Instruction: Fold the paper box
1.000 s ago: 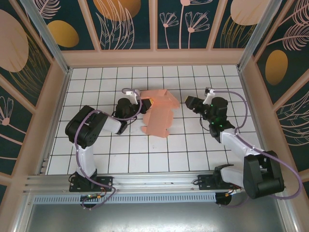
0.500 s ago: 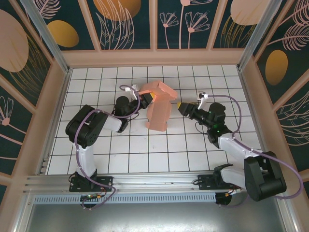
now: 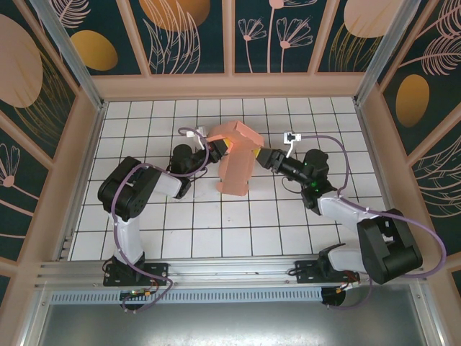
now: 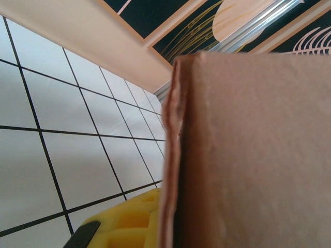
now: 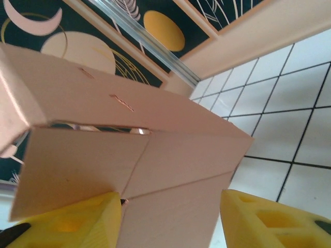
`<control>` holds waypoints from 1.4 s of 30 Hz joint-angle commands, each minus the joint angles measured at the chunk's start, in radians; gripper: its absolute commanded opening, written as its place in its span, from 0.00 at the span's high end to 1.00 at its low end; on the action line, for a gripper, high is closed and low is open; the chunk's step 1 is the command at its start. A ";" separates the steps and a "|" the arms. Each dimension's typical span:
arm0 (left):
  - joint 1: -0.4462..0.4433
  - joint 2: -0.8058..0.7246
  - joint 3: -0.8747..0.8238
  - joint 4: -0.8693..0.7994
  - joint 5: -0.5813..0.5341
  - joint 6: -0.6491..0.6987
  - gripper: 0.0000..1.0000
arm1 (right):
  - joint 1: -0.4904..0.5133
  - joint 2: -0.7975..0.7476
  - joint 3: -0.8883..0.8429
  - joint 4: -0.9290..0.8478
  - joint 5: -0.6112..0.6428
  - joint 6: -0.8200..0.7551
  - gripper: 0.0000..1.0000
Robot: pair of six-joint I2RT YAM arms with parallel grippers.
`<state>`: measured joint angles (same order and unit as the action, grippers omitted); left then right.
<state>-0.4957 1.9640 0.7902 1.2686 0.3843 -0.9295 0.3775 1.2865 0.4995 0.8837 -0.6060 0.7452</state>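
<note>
Three floral walls (image 3: pixel 194 43) enclose the white gridded table (image 3: pixel 238 238) holding the paper box (image 3: pixel 238 162).

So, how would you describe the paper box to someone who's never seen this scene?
On the white tiled table, look near the middle, between the left claw and the right claw. The paper box stands there half-folded: salmon-pink cardboard, the only pink thing among black arms.
</note>
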 commanded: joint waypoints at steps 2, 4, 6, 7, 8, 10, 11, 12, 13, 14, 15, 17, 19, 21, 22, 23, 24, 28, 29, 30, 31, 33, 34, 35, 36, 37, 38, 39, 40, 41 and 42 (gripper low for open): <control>0.008 -0.012 -0.002 0.044 0.014 0.012 1.00 | -0.022 0.000 -0.015 0.135 -0.012 0.077 0.47; 0.008 -0.007 -0.002 0.052 0.016 0.008 1.00 | -0.024 0.000 -0.018 0.145 -0.012 0.084 0.47; 0.008 -0.005 -0.003 0.055 0.016 0.006 1.00 | -0.023 0.006 -0.015 0.152 -0.016 0.094 0.47; 0.008 -0.006 -0.003 0.055 0.016 0.006 1.00 | -0.020 0.012 -0.013 0.155 -0.019 0.097 0.47; 0.008 -0.004 -0.001 0.055 0.017 0.009 1.00 | -0.019 0.017 -0.008 0.157 -0.021 0.098 0.47; 0.008 -0.004 -0.001 0.054 0.017 0.013 1.00 | -0.012 0.035 0.006 0.160 -0.023 0.104 0.47; 0.008 -0.003 -0.002 0.054 0.018 0.015 1.00 | -0.008 0.046 0.015 0.157 -0.025 0.106 0.47; 0.007 -0.001 -0.004 0.053 0.018 0.017 1.00 | -0.004 0.059 0.027 0.147 -0.029 0.105 0.47; 0.008 -0.002 -0.003 0.053 0.018 0.017 1.00 | 0.000 0.072 0.039 0.138 -0.031 0.104 0.48; 0.008 0.001 -0.002 0.052 0.018 0.019 1.00 | 0.004 0.085 0.050 0.127 -0.032 0.100 0.48; 0.009 0.001 -0.004 0.051 0.018 0.022 1.00 | 0.008 0.095 0.058 0.120 -0.033 0.100 0.48; 0.008 0.001 -0.005 0.044 0.018 0.028 1.00 | 0.011 0.112 0.070 0.114 -0.029 0.103 0.49; 0.008 0.001 -0.006 0.038 0.016 0.035 1.00 | 0.013 0.126 0.080 0.102 -0.030 0.100 0.49; 0.009 0.001 -0.009 0.038 0.015 0.033 1.00 | 0.014 0.131 0.083 0.102 -0.034 0.093 0.49; 0.008 0.002 -0.009 0.040 0.012 0.031 1.00 | 0.011 0.127 0.077 0.108 -0.033 0.089 0.49; 0.008 0.003 -0.009 0.040 0.011 0.026 1.00 | 0.007 0.118 0.065 0.122 -0.030 0.089 0.50; 0.008 0.003 -0.009 0.041 0.011 0.024 1.00 | -0.002 0.107 0.049 0.140 -0.025 0.095 0.50; 0.008 0.008 -0.006 0.043 0.013 0.022 1.00 | -0.038 0.072 -0.010 0.219 -0.026 0.149 0.50; 0.008 0.011 -0.004 0.041 0.014 0.022 1.00 | -0.038 0.066 -0.009 0.217 -0.036 0.148 0.50; 0.008 0.015 -0.002 0.041 0.015 0.023 1.00 | -0.037 0.062 -0.006 0.210 -0.044 0.141 0.50; 0.008 0.020 -0.001 0.043 0.018 0.021 1.00 | -0.033 0.060 -0.002 0.202 -0.051 0.137 0.50; 0.008 0.025 0.001 0.047 0.017 0.019 1.00 | -0.022 0.062 0.005 0.195 -0.062 0.128 0.49; 0.009 0.026 0.003 0.046 0.018 0.020 1.00 | -0.016 0.063 0.005 0.197 -0.060 0.125 0.49; 0.008 0.026 0.003 0.047 0.016 0.019 1.00 | -0.012 0.063 0.005 0.201 -0.056 0.123 0.49; 0.008 0.026 0.003 0.045 0.018 0.021 1.00 | -0.008 0.063 0.006 0.203 -0.055 0.120 0.48; 0.008 0.025 0.004 0.042 0.018 0.022 1.00 | -0.004 0.065 0.008 0.204 -0.055 0.120 0.48; 0.008 0.025 0.004 0.039 0.017 0.025 1.00 | -0.001 0.066 0.010 0.206 -0.055 0.119 0.48; 0.008 0.026 0.001 0.034 0.014 0.029 1.00 | 0.001 0.069 0.015 0.206 -0.055 0.118 0.48; 0.008 0.026 0.000 0.031 0.012 0.032 1.00 | 0.004 0.070 0.020 0.207 -0.058 0.117 0.48; 0.008 0.025 -0.003 0.031 0.010 0.034 1.00 | 0.010 0.073 0.026 0.208 -0.061 0.113 0.48; 0.008 0.025 -0.004 0.031 0.008 0.034 1.00 | 0.013 0.075 0.031 0.206 -0.060 0.109 0.47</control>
<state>-0.4847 1.9789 0.7898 1.2781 0.3847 -0.9218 0.3737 1.3701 0.5003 1.0298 -0.6483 0.8707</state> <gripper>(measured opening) 0.070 0.527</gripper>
